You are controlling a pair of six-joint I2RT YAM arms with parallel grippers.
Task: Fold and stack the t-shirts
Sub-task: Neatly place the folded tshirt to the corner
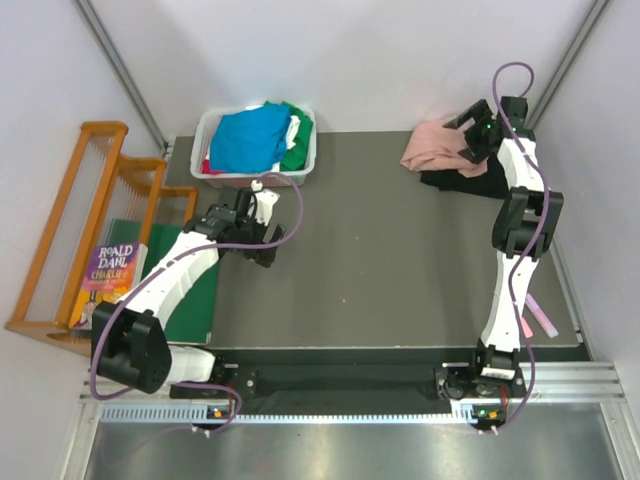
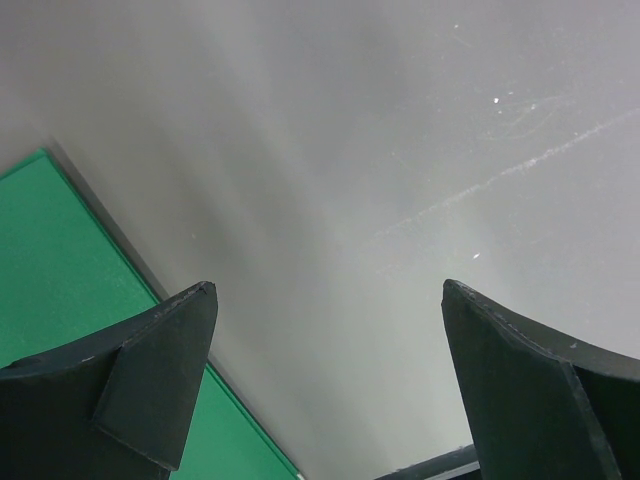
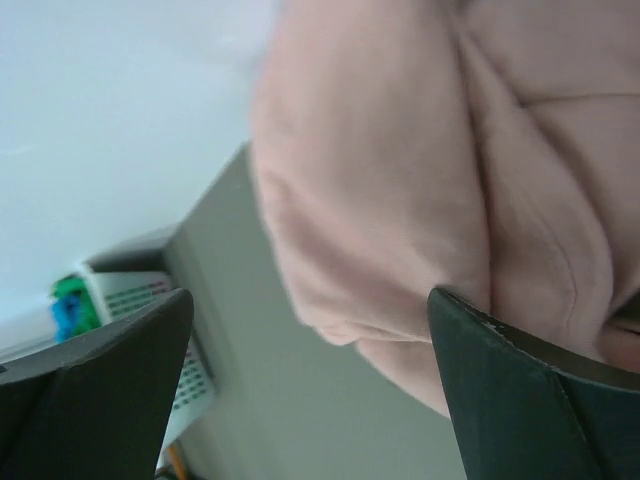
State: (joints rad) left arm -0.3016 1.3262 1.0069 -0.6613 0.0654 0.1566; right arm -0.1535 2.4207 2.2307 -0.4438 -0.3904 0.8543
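A dusty-pink t-shirt (image 1: 430,150) lies bunched at the far right of the table on top of a black t-shirt (image 1: 468,181). My right gripper (image 1: 476,137) hangs open just at the pink shirt's right edge. In the right wrist view the pink t-shirt (image 3: 400,150) fills the upper right, and the right gripper (image 3: 310,293) has nothing between its fingers. Blue (image 1: 250,138), green (image 1: 298,145), white and red t-shirts are piled in a white basket (image 1: 212,125). Over bare table in front of the basket, my left gripper (image 1: 262,240) is open; the left wrist view shows it (image 2: 326,285) empty.
A flat green board (image 1: 190,295) lies on the table's left edge, also showing as the green board (image 2: 60,270) beside the left finger. A wooden rack (image 1: 80,200) and a Roald Dahl book (image 1: 110,268) stand further left. Pink sticks (image 1: 540,318) lie near the right edge.
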